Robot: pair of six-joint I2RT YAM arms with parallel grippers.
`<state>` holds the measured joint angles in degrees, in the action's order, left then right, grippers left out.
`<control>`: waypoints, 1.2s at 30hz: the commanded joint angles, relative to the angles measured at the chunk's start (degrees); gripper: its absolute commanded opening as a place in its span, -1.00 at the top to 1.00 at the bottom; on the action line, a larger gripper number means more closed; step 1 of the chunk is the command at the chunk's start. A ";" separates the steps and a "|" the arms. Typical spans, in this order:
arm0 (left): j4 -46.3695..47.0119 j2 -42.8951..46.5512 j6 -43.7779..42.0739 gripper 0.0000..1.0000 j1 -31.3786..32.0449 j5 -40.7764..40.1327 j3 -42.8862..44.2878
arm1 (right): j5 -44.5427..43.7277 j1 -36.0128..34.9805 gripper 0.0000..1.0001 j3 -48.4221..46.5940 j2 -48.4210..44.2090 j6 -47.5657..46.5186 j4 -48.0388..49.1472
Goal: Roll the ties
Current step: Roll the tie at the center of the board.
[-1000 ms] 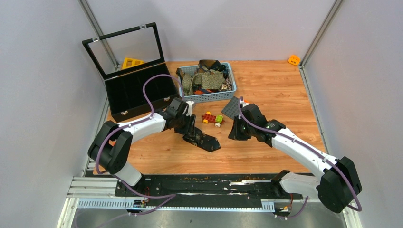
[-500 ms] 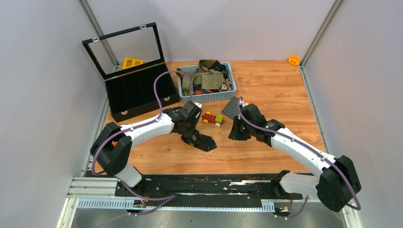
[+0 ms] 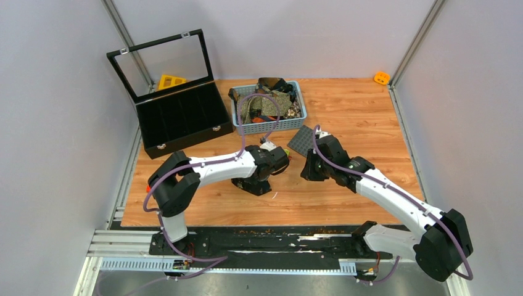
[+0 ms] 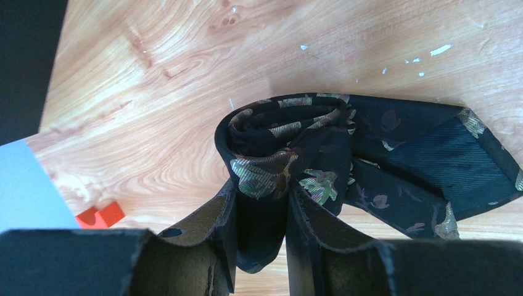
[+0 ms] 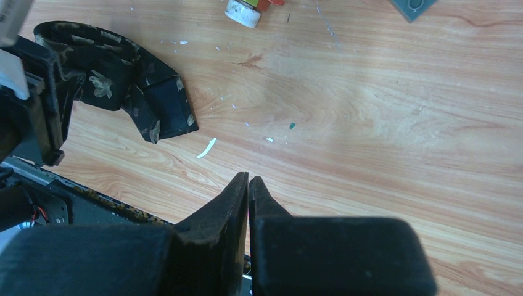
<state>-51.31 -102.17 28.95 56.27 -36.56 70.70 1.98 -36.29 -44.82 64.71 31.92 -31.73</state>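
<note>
Now the left end effector [image 4: 260, 197] pinches the partly rolled black tie [image 4: 370, 148] lying on the tabletop [image 4: 154, 92] (floral print showing) — while the right end effector [image 5: 248, 182] hovers nearby, fingers pressed together.

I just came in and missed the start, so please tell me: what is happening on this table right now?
The left gripper pinches a black flowered tie between its fingers. The tie lies on the wooden table, one end coiled into a loose roll, the wide end flat beside it. The right gripper is shut and empty, hovering over bare wood nearby. More ties wait in the blue basket at the back.
</note>
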 commanded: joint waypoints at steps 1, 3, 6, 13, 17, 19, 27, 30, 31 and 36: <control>-4.77 -2.08 3.88 0.31 1.55 -5.98 2.65 | -1.90 -0.01 0.88 -0.18 -2.24 0.99 -0.35; -5.14 -2.64 4.43 0.31 2.03 -6.28 3.05 | -1.95 0.01 0.88 -0.18 -2.39 1.10 -0.35; -6.59 -3.63 6.01 0.31 3.13 -7.54 3.92 | -3.30 0.08 0.88 -0.08 -2.69 1.26 -0.44; -8.56 -6.32 9.37 0.32 6.27 -9.23 5.74 | -6.18 0.11 0.87 -0.26 -4.88 2.05 -1.46; -8.12 -8.24 10.55 0.32 8.13 -9.01 6.23 | -7.87 0.11 0.86 -0.14 -7.67 2.62 -2.03; -7.71 -9.37 11.05 0.31 8.81 -8.42 6.50 | -9.44 0.25 0.85 -0.09 -9.73 2.85 -2.42; -7.45 -13.56 12.44 0.30 11.43 -5.90 10.40 | -14.78 0.33 0.82 0.49 -17.01 3.80 -3.56; -7.77 -14.94 13.01 0.22 12.05 -5.08 11.86 | -16.19 0.32 0.80 0.94 -19.31 4.08 -3.60; -7.57 -15.12 13.06 0.18 12.17 -4.65 12.03 | -16.47 0.29 0.79 1.06 -19.94 4.16 -3.67; -6.96 -15.70 12.98 -0.04 12.63 -2.78 13.23 | -16.78 0.32 0.78 0.80 -20.73 4.10 -4.58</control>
<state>-62.15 -116.40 38.72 68.16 -45.06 81.95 -12.84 -36.18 -43.90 44.66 35.11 -36.05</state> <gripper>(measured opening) 0.484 0.110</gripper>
